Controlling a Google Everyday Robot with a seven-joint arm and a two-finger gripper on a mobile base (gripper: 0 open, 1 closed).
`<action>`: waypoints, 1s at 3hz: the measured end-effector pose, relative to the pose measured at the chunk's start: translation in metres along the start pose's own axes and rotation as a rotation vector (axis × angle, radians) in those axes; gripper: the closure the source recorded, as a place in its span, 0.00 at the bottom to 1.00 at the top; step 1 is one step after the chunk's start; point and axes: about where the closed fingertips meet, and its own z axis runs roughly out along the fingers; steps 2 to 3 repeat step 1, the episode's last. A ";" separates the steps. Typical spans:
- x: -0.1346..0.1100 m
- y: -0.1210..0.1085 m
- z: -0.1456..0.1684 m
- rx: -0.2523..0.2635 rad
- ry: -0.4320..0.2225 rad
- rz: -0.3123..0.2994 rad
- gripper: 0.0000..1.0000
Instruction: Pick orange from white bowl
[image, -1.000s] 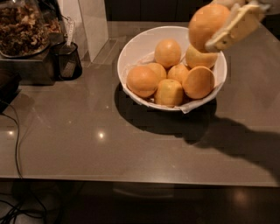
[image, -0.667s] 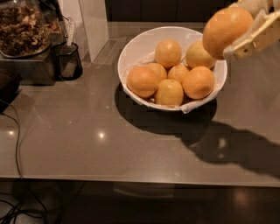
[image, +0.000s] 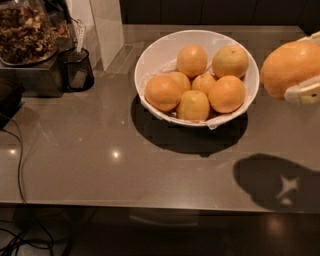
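At the far right edge of the scene, above the grey-brown counter (image: 100, 165), the gripper (image: 306, 65) hangs in the air with the orange (image: 287, 67) caught between its jaws. One cream-coloured finger (image: 304, 93) presses the near underside of the fruit, and the tip of the other just shows over its top at the far side. The orange is big, round and deep in colour, and part of it runs out of sight on the right. It is out of the white bowl (image: 146, 60), just to the right of the rim and not touching it, and its dark shadow (image: 277, 182) falls on the counter nearer to me. The bowl stands toward the far middle of the counter, with a thin white liner (image: 218, 123) poking over its near right rim. Seven fruits lie packed together inside: a paler yellowish orange (image: 230, 61) at the far right, another orange (image: 192, 60) beside it at the far side, and five more (image: 194, 105) crowded in the middle and along the near side. On the far left stands a black mesh cup (image: 77, 72), with a clear container of brown dried pieces (image: 25, 30) behind it on a metal box. A white upright panel (image: 107, 27) rises between the cup and the bowl. Dark cables (image: 20, 165) trail down the left edge.
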 end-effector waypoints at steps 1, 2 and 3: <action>0.000 0.000 0.000 0.000 0.000 0.000 1.00; 0.000 0.000 0.000 0.000 0.000 0.000 1.00; 0.000 0.000 0.000 0.000 0.000 0.000 1.00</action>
